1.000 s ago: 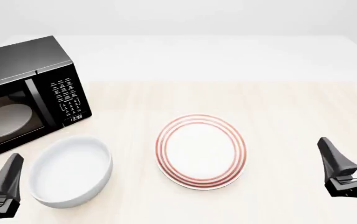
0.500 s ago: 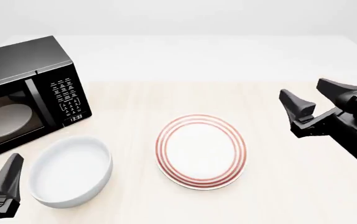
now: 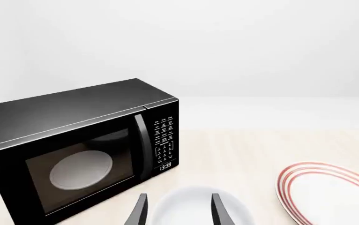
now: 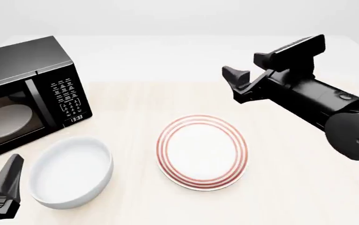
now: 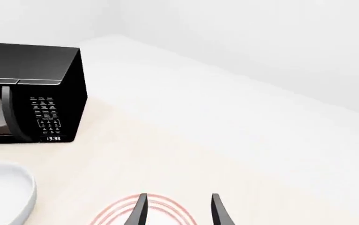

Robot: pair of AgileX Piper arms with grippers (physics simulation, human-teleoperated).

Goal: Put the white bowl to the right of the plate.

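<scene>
Nothing of the task is done: the plain, deep, glossy white bowl (image 4: 71,172) sits at the lower left of the front frame, left of the flat red-ringed white plate (image 4: 203,151) at centre, near the black microwave (image 4: 26,96). The left hand (image 4: 1,192), spread and empty, waits beside the bowl. Compared with earlier, the right hand (image 4: 254,70), also spread, has swung from the lower right to the upper right, above the plate.

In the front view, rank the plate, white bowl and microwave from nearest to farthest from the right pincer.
From the right pincer, raised over the far side of the table:
1. Plate, centre of the table, below and slightly left of the pincer.
2. White bowl, near left, left of the plate.
3. Microwave, far left edge.
</scene>
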